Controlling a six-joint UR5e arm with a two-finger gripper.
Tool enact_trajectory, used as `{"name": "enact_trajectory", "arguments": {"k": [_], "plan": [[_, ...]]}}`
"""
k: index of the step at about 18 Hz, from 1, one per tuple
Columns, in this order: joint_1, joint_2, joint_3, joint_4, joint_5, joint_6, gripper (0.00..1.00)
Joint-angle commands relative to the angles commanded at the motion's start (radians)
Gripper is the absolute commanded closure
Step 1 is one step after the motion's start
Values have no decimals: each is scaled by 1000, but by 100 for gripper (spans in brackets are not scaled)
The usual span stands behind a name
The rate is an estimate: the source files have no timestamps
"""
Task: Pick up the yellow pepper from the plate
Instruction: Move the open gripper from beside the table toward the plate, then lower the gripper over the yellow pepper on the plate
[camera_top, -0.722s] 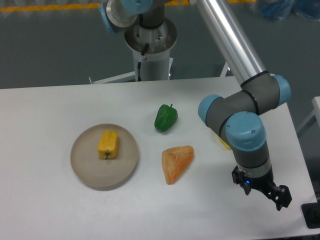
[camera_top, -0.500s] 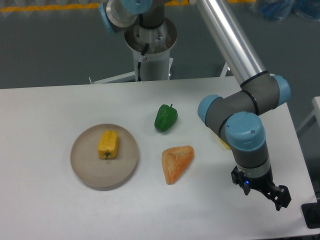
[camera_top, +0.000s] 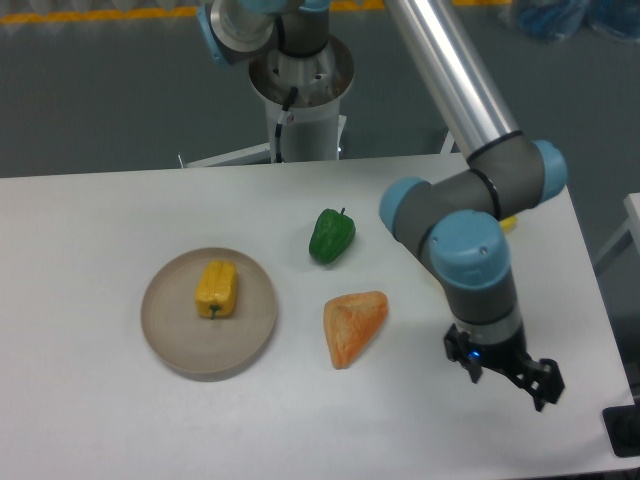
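The yellow pepper (camera_top: 216, 288) lies on the round beige plate (camera_top: 175, 340) at the left of the white table, its green stem toward the front. My gripper (camera_top: 508, 378) hangs at the front right of the table, far to the right of the plate. Its black fingers (camera_top: 545, 386) stand apart with nothing between them.
A green pepper (camera_top: 331, 236) lies at the table's middle back. An orange wedge-shaped piece (camera_top: 352, 326) lies between the plate and my gripper. A bit of a yellow thing (camera_top: 508, 222) shows behind my arm's elbow (camera_top: 440, 215). The robot base (camera_top: 298, 90) stands behind the table.
My arm and gripper have shifted a little to the left and slightly back. The pepper, plate and other items have not moved.
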Motion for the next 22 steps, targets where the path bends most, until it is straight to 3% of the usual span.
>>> {"name": "enact_trajectory", "arguments": {"k": [3,10,11,15,22], "plan": [[-34,107,-132,-5,-43,-219,0],[-126,348,-425,-20,-235,-498,0],[-143,370,-444,-20,-247,-529,0],[-247,378,-493,-17,-255,-678,0],[-324,313,-531,0,-252,-683,0]]}}
